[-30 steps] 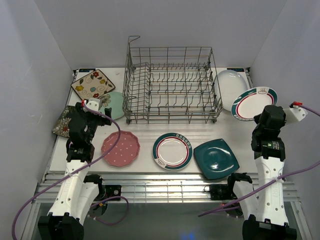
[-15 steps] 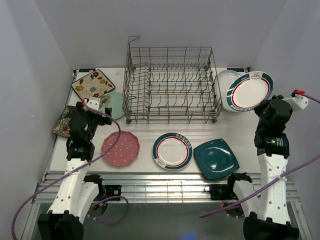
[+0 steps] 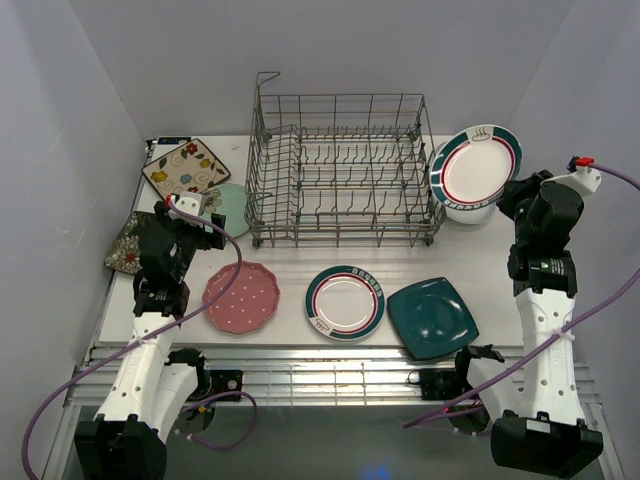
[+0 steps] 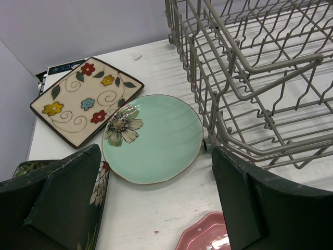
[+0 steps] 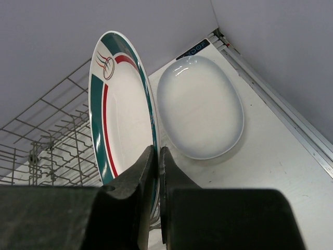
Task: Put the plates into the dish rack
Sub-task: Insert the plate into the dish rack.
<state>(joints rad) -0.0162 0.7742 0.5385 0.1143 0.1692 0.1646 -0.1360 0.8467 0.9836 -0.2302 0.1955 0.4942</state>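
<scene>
Teal-and-red plate [image 5: 117, 114] lifted, dish rack [image 3: 340, 170] bare

Clamped on the plate's rim, right gripper [image 5: 157, 156] holds it on edge just beside the dish rack's right end — not yet in. Left gripper [image 4: 156, 203] gapes wide, holding nothing. No plate racked; seven lie on the table [image 3: 290, 255].

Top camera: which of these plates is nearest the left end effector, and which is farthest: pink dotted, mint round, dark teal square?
1. Mint round plate, back left, right beside it.
2. Pink dotted plate, front left.
3. Dark teal square plate, front right.
</scene>
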